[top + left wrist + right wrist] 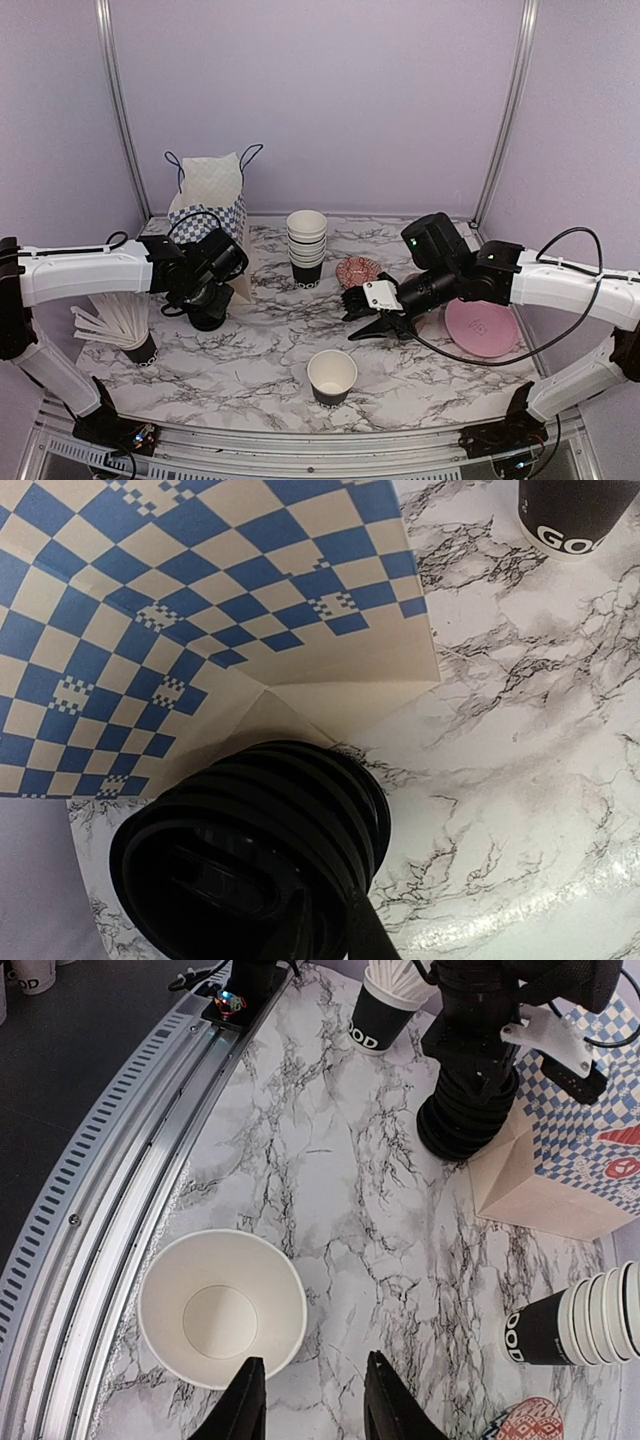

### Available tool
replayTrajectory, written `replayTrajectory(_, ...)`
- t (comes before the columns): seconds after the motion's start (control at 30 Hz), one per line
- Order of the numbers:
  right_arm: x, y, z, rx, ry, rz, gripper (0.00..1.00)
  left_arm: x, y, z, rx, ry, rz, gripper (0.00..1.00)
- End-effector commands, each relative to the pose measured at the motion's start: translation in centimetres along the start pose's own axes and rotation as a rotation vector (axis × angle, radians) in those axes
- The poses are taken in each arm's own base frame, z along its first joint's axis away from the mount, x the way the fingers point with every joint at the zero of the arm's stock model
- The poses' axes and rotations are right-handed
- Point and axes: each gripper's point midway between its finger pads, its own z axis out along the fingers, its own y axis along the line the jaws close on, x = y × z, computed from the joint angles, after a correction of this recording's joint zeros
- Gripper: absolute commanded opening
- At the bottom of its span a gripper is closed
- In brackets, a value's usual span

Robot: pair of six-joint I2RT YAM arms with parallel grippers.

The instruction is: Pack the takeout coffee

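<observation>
Glossy white-and-grey marble-print tabletop (420, 390) under everything. Back left, blue-and-white checked paper bag (212, 205), open, pale inside wall showing. Far right, flat round pink plate (482, 328). Between the arms, stack of white-rimmed paper cups (306, 248). Beside the bag, ribbed stack of black plastic lids (270, 840), left gripper (207, 297) down on it, grip impossible to judge. Front centre, small black paper cup (332, 376), white inside, lidless, upright; right gripper (313, 1360) near it, fingers apart over bare marble.
</observation>
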Motion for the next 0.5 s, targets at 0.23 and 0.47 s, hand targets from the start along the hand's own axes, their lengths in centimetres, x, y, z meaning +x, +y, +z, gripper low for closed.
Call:
replayTrajectory(0.23,-0.6,-0.5,-0.2,0.018,-0.025,-0.001,0.32,-0.4,0.3,-1.2,0.018,0.016,-0.013,0.02)
replayTrajectory(0.47,-0.6,-0.6,-0.2,0.024,-0.022,-0.005,0.32,-0.9,0.5,-2.5,0.047,-0.004,-0.033,0.0)
